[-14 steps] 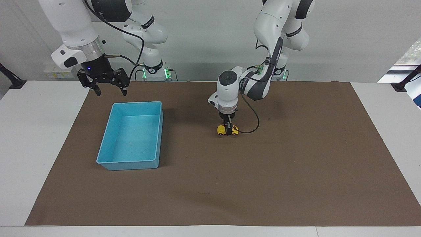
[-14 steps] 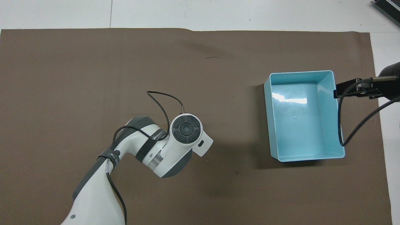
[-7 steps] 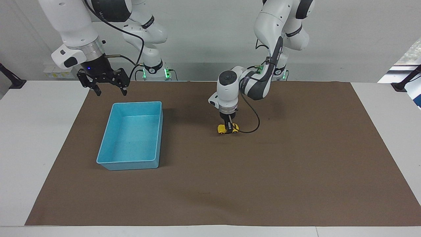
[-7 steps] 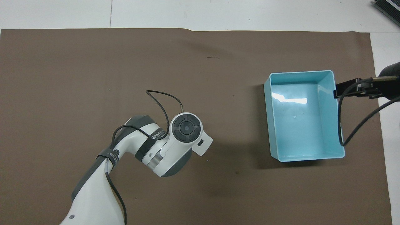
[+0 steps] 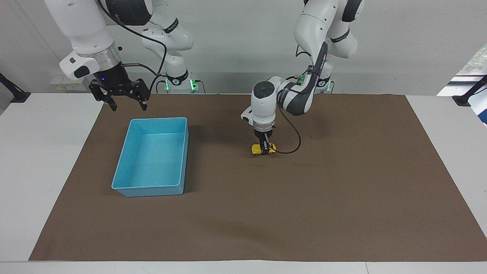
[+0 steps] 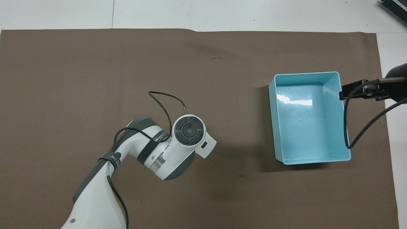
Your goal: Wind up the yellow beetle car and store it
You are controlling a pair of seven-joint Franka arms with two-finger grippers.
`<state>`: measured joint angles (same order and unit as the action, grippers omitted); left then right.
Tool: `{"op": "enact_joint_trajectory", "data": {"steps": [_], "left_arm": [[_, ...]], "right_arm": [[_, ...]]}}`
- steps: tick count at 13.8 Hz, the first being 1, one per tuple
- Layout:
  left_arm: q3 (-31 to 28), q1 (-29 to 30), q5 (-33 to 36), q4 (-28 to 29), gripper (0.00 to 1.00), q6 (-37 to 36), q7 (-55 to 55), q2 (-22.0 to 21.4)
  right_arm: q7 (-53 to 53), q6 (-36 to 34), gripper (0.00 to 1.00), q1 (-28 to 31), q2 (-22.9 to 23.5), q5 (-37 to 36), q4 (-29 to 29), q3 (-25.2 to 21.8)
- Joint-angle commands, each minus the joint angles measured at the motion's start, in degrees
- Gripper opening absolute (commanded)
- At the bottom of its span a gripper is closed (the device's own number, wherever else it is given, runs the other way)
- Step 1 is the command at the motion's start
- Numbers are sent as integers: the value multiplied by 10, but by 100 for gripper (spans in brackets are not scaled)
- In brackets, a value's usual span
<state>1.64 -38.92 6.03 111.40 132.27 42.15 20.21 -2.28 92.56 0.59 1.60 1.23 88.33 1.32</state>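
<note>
Left end effector (image 5: 264,146) has just clenched onto yellow car (image 5: 263,149), which sits on brown mat near worktop middle. Car slightly shifted. Grasp looks secure, so winding can likely begin. Right end effector (image 5: 124,99) waits released, raised near blue bin (image 5: 152,189).

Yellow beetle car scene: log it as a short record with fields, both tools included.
car: yellow beetle car on the brown mat, mid-table
left tool: left tool down on the car, shut on it
right tool: right tool open, raised above the mat near the bin, waiting
bin: light blue bin empty, toward the right arm's end
car stored: no
</note>
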Motion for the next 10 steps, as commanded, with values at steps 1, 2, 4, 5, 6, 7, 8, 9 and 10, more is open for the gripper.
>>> {"op": "enact_joint_trajectory", "data": {"steps": [1,2,4,5,6,7,8,9,10], "left_arm": [[-5,14,13,40,0,54,3,-15],[-5,14,13,48,0,61,10,-18],[-4,31,13,62,0,69,29,-21],[-5,35,13,65,0,70,37,-21],[-5,38,13,69,0,69,44,-22],[-5,52,13,74,0,70,60,-24],[-5,60,13,80,0,70,77,-25],[-5,62,13,82,0,70,83,-25],[-5,74,13,84,0,69,93,-25]], "right_arm": [[-9,-5,100,6,-3,5,-3,4],[-9,-5,100,5,-3,5,-3,4],[-9,-5,100,5,-3,6,-3,4],[-9,-5,100,5,-3,5,-3,4],[-9,-5,100,5,-3,5,-3,4],[-9,-5,100,5,-3,5,-3,4],[-9,-5,100,5,-3,5,-3,4],[-9,-5,100,5,-3,5,-3,4],[-9,-5,100,6,-3,5,-3,4]]}}
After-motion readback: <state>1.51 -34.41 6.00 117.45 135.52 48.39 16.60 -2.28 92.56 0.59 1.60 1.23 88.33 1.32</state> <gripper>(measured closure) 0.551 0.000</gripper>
